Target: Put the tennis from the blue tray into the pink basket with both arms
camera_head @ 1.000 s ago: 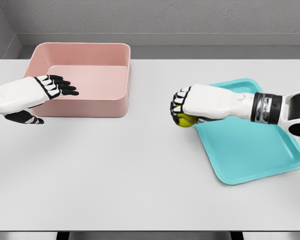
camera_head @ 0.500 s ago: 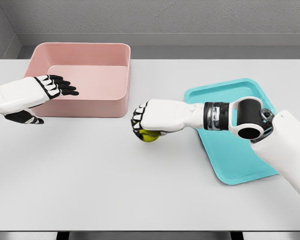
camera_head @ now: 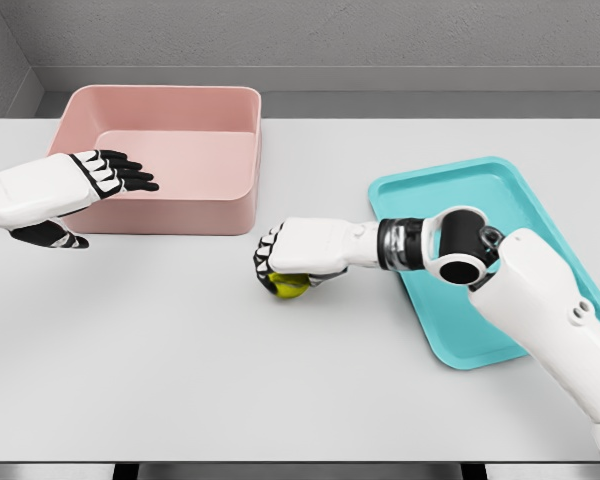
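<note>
The yellow-green tennis ball [camera_head: 289, 286] peeks out under my right hand [camera_head: 276, 263], whose fingers are curled around it just above the white table, left of the blue tray [camera_head: 510, 320]. The tray holds nothing. The pink basket [camera_head: 170, 160] stands at the back left, its near right corner a short way up and left of the ball. My left hand [camera_head: 115, 172] hovers in front of the basket's near left wall, fingers stretched out flat and holding nothing.
The white table [camera_head: 230, 380] spreads wide between the basket and the tray. A grey wall runs behind the table's far edge. My right forearm [camera_head: 540, 300] crosses over the tray.
My right hand has carried the ball off the tray's left edge and leftward across the table, ending near the basket's right corner. The left hand has stayed put.
</note>
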You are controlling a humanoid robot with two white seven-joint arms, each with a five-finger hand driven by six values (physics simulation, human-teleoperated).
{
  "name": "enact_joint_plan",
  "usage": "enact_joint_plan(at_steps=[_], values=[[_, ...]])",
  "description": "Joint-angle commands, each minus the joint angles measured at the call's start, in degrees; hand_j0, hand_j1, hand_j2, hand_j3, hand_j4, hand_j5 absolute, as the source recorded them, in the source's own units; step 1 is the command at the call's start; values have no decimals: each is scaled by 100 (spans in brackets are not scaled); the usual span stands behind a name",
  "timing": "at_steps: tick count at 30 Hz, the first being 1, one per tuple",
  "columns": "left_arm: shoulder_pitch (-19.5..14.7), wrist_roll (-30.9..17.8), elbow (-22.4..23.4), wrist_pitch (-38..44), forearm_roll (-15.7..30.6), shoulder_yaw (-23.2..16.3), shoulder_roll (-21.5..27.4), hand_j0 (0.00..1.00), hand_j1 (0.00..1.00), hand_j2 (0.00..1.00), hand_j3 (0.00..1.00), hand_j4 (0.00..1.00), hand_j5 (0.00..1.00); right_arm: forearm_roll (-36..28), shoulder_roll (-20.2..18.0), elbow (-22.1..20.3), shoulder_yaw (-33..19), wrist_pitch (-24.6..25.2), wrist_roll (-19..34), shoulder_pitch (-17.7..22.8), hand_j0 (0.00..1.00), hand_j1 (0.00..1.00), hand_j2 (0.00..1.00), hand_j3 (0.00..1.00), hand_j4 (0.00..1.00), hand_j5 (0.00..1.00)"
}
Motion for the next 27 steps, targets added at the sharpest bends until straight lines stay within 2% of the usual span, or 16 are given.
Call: enact_joint_plan(at_steps=[1,4,5,6,8,13,17,18,22,23,24,27], values=[[0,3,-6,9,36,2,14,100,100,100,100,100,100,-29,14,24,0,17,-4,0,38,38,38,38,38,38],[0,3,-6,9,36,2,14,100,100,100,100,100,100,-20,14,24,0,17,-4,0,39,39,39,39,39,39],[0,3,-6,9,36,2,14,100,100,100,100,100,100,-20,14,24,0,17,-4,0,44,44,44,44,44,44],[-9,3,-6,9,36,2,14,100,100,100,100,100,100,-29,14,24,0,17,-4,9,62,62,62,62,62,62],[-9,3,-6,9,36,2,14,100,100,100,100,100,100,-20,14,24,0,17,-4,9,82,82,82,82,82,82],[-9,3,-15,9,36,2,14,100,100,100,100,100,100,-11,14,120,-35,17,-4,26,92,92,92,92,92,92],[0,3,-6,9,36,2,14,100,100,100,100,100,100,-11,5,94,-61,17,-4,26,93,93,93,93,93,93],[9,3,-6,9,27,2,14,100,100,100,100,100,100,-11,-12,59,-87,17,-4,18,97,97,97,97,97,97],[18,3,-6,9,-8,-7,6,100,100,100,100,100,100,-64,-91,-697,-1036,17,-4,132,99,99,99,99,99,99],[18,3,-6,9,-17,-16,-3,100,100,100,100,100,100,-81,-249,-881,-1159,17,-4,149,99,99,99,99,99,99],[18,3,-6,9,-26,-33,-30,100,100,100,100,100,100,-90,-337,-1057,-1519,17,-4,307,99,99,99,99,99,99],[18,3,-6,9,-26,-68,-82,100,100,100,100,100,100,-125,-513,-1172,-2627,17,-4,711,100,100,100,100,100,100]])
